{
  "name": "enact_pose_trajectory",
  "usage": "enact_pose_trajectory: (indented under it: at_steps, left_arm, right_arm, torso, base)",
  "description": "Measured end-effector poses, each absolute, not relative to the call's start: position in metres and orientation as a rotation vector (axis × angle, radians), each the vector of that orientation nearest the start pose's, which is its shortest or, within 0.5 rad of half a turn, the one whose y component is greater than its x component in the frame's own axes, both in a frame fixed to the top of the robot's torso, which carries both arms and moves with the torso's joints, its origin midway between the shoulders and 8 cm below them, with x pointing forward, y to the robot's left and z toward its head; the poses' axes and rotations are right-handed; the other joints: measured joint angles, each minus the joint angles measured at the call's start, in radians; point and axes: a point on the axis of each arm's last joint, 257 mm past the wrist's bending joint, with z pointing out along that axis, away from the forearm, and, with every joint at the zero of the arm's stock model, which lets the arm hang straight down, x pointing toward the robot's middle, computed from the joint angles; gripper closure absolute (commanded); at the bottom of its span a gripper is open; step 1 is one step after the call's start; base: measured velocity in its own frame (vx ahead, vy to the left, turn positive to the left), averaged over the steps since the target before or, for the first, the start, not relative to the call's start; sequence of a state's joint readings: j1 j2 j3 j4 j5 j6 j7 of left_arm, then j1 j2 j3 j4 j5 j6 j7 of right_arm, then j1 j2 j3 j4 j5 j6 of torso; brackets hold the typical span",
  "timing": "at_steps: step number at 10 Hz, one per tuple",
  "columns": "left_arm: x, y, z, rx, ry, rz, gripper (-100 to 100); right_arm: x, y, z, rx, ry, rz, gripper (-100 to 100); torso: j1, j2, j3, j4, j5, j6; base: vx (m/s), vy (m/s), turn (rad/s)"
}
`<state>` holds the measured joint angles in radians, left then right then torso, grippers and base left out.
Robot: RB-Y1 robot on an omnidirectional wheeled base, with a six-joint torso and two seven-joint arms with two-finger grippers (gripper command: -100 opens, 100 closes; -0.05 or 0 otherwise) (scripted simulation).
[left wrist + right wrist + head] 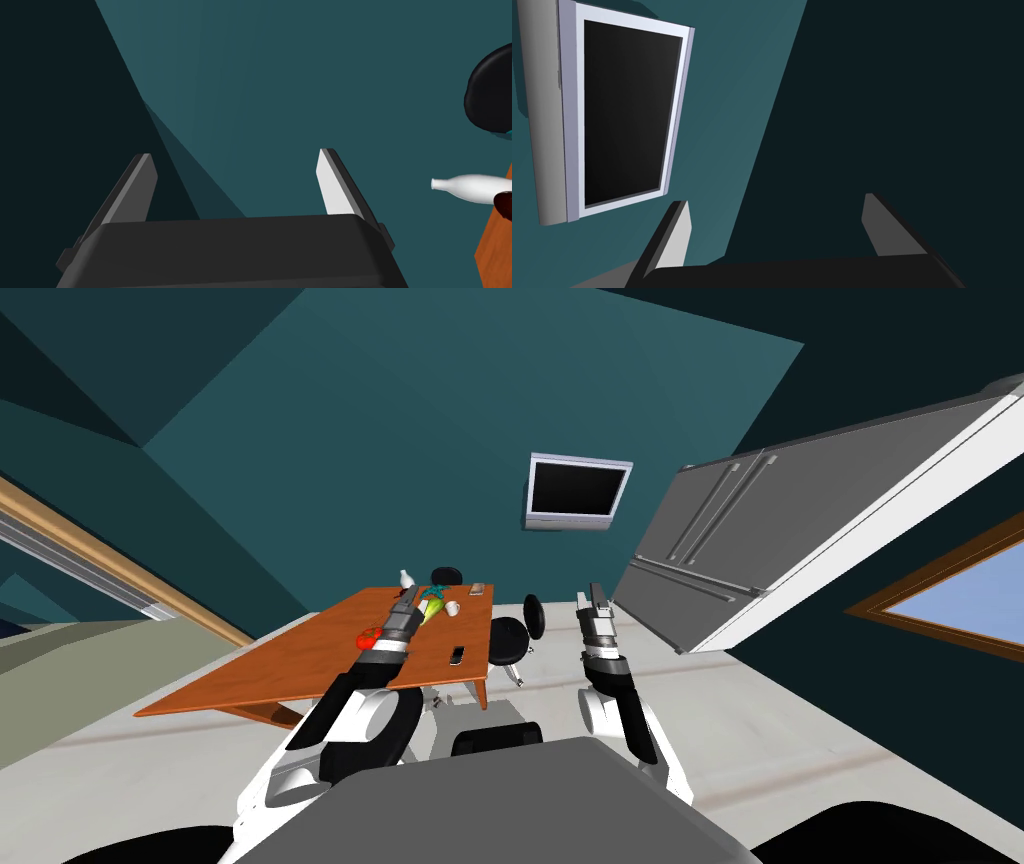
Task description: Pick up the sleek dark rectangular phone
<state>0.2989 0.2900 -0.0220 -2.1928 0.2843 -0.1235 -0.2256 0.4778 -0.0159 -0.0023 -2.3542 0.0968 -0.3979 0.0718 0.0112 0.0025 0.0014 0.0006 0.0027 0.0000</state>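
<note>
Dark phone (457,655) flat on table (300,658); left claw (232,160) and right claw (776,200) wide, empty

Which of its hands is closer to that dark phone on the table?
Left. The left gripper hangs open over the table, the phone lying beside that forearm. The right gripper, also open, is off the table, past the black chair.
</note>
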Motion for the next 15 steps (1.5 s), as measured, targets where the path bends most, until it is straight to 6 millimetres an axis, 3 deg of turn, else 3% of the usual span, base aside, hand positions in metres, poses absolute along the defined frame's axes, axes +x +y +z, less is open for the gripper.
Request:
enact_pose_trajectory:
  at_steps: [9,15]
  left_arm:
    - [0.475,0.258,-0.086,-0.806,1.258,-1.196,-100]
    - [0.492,0.257,-0.147,-0.874,1.470,-1.131,-100]
  right_arm:
    - [0.349,-0.266,0.044,0.566,0.696,1.172,0]
    - [0.349,-0.266,0.044,0.566,0.696,1.172,0]
  torso:
    - [-0.005,-0.002,-0.001,0.000,-0.001,0.000]
    - [-0.009,-0.003,-0.002,-0.001,-0.002,0.000]
  base:
    - [-0.026,0.115,-0.062]
    - [-0.020,0.063,-0.107]
